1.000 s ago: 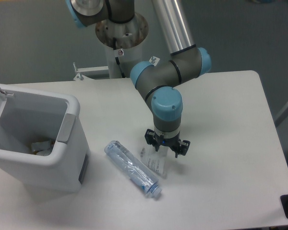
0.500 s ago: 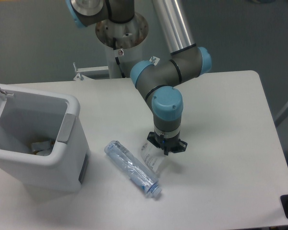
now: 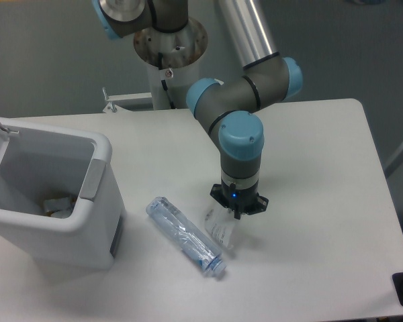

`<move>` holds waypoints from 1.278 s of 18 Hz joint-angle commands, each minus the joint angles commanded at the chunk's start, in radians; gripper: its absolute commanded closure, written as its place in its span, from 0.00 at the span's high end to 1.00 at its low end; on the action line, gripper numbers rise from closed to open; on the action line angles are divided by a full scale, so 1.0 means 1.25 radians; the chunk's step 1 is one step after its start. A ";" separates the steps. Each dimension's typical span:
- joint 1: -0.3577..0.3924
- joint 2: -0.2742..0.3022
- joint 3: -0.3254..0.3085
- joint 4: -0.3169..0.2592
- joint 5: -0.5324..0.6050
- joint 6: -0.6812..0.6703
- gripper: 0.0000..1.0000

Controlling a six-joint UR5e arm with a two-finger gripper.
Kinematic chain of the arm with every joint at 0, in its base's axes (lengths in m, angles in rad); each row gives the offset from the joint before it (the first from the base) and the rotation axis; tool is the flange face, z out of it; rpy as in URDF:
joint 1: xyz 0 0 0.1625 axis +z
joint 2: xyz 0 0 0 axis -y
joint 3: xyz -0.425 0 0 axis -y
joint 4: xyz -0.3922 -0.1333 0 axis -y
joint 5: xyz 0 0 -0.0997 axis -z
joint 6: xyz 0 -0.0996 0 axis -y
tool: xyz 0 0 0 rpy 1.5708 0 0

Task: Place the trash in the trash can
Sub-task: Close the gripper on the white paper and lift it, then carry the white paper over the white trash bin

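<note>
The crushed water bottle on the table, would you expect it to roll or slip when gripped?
The bottle looks empty and dented, so probably light and springy. Its crushed, flattened sides should limit rolling. Clear smooth plastic may slip between the fingers.

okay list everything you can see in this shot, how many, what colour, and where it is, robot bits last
water bottle: one, clear with pale blue cap, lying on the table to the right of the bin
plastic wrapper: one, clear-white, right of the bottle, under the gripper
trash can: one, white with grey panel, lid open, left side, some scraps inside
table: one, white
arm: one, grey with blue joints, reaching down from the rear
gripper: one, black, shut on the wrapper's upper edge
</note>
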 joint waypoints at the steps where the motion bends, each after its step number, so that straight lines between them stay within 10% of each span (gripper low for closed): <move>1: 0.000 0.000 0.001 0.000 -0.002 0.000 0.00; 23: 0.041 0.051 0.121 0.001 -0.217 -0.124 0.00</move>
